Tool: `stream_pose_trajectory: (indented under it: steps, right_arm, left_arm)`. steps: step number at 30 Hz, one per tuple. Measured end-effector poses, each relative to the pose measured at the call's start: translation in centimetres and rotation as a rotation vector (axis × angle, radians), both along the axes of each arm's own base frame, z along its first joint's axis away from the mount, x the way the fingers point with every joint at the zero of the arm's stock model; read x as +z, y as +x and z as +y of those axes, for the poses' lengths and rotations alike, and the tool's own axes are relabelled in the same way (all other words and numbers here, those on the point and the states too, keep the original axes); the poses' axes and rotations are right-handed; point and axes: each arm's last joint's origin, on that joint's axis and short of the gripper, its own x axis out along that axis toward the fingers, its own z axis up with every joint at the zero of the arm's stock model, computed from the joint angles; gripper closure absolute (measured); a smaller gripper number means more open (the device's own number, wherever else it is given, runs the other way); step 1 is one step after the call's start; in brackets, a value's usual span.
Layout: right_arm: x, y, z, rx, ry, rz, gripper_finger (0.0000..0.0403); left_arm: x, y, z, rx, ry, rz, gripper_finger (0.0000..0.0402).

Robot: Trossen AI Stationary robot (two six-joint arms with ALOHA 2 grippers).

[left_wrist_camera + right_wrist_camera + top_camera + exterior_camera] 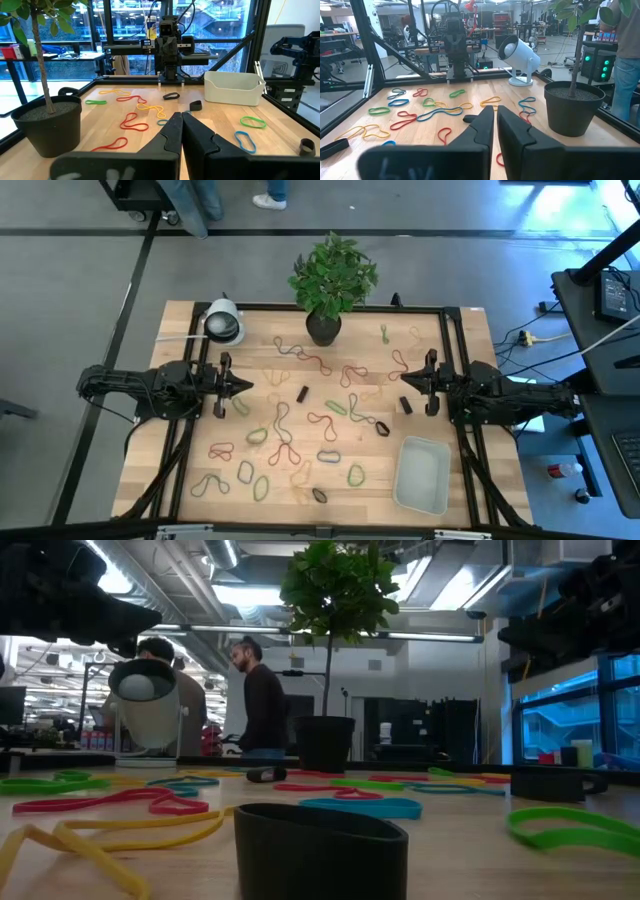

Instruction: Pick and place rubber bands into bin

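Near right arm, bin (422,474) lengthwise front-to-back

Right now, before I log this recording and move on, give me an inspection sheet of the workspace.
Surface: wooden table in a dark frame.
Job's things: rubber bands of many colours scattered across the table; bin at the near right corner, nothing seen inside.
Clutter: potted plant at the far edge; white lamp-like device at the far left.
Grippers: left gripper shut, holding nothing, at the left edge; right gripper at the right edge, fingers nearly together, empty.
Cables: bundle on the floor to the right.
Surroundings: people standing beyond the table.
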Motion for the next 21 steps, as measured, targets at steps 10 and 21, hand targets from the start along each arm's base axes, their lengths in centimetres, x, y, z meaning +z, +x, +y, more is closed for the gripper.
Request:
stream_pose_trajectory:
  steps: [10, 21]
  right_arm:
    - [1.4, -0.2, -0.1, -0.042, 0.021, -0.149, 0.0400]
    - [3.6, -0.7, -0.3, -0.128, -0.054, -0.283, 0.0402]
  left_arm:
    - [0.0, 0.0, 0.0, 0.000, 0.000, 0.000, 0.0398]
    - [0.0, 0.0, 0.0, 0.000, 0.000, 0.000, 0.0398]
